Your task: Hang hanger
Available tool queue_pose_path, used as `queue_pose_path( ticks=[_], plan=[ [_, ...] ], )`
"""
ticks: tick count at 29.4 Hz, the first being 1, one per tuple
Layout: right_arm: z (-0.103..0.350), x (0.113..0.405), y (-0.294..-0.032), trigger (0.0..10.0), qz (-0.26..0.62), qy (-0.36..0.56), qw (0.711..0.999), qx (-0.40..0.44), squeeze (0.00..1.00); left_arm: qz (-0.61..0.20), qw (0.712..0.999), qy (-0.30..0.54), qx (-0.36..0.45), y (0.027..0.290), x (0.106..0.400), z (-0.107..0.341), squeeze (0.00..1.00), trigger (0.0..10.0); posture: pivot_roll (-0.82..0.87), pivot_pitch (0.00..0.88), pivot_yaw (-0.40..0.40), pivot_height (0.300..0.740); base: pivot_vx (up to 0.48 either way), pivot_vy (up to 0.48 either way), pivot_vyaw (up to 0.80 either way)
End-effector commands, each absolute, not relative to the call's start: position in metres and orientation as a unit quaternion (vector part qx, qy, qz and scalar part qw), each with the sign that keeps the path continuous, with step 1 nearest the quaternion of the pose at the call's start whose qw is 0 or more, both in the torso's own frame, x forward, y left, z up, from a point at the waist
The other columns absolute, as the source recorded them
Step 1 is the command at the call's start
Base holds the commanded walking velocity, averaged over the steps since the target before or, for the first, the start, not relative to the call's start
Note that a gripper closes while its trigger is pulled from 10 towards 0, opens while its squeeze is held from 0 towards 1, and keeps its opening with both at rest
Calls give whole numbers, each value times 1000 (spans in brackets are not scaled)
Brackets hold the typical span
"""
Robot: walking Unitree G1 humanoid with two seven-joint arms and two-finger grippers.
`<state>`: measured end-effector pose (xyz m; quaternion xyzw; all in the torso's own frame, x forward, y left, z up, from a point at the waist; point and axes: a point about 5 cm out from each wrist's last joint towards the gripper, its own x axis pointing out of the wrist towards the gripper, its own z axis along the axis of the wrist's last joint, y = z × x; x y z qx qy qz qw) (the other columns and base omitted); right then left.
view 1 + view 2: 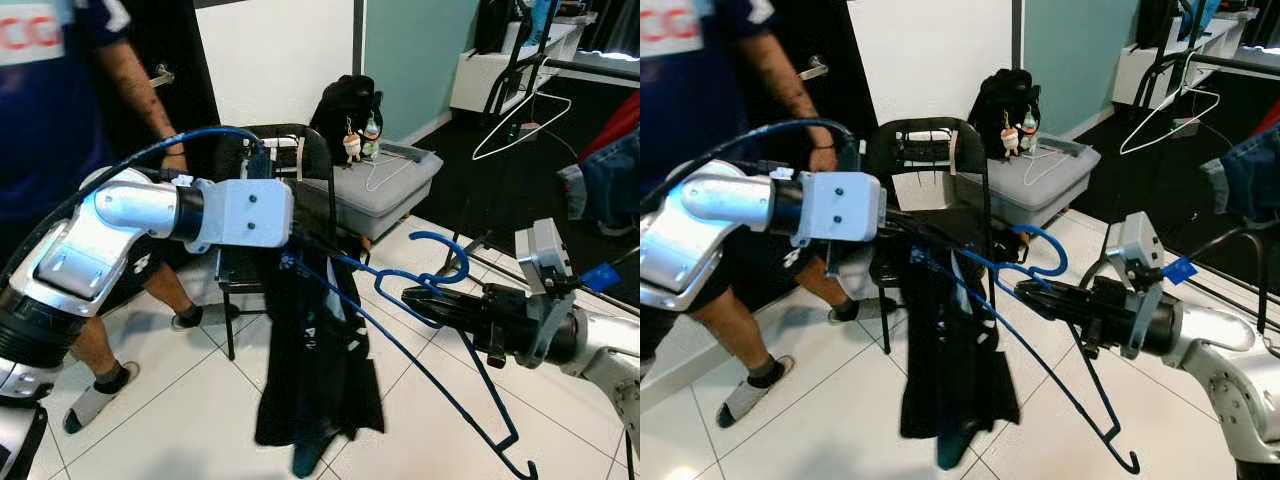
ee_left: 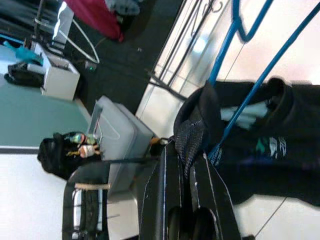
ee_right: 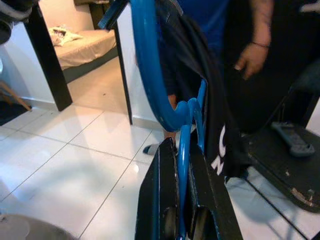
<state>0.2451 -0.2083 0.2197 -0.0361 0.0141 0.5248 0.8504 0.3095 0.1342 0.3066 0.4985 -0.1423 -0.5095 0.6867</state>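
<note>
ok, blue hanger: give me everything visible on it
The blue hanger is thin coated wire by the look of it, with a curled hook at the top. It is held in mid-air above the tiled floor, tilted, its long arm running down to a small end hook. The right gripper is shut on its neck just below the hook. A black garment hangs from its other shoulder, where the left gripper pinches the fabric. Nothing else touches it.
</note>
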Motion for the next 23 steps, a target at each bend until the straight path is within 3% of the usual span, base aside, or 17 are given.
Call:
queue_pose_path(
  ticks=[1, 23],
  plan=[
    [224, 241, -211, 10000, 527, 9, 849, -41, 0, -485, 690, -145, 518, 145, 312, 316, 0, 10000, -74, 0, 58, 736, 0, 0, 0],
    [232, 208, -227, 10000, 569, 25, 822, -26, 0, -501, 682, -156, 510, 141, 312, 312, 0, 10000, -92, 0, 68, 736, 0, 0, 0]
  ],
)
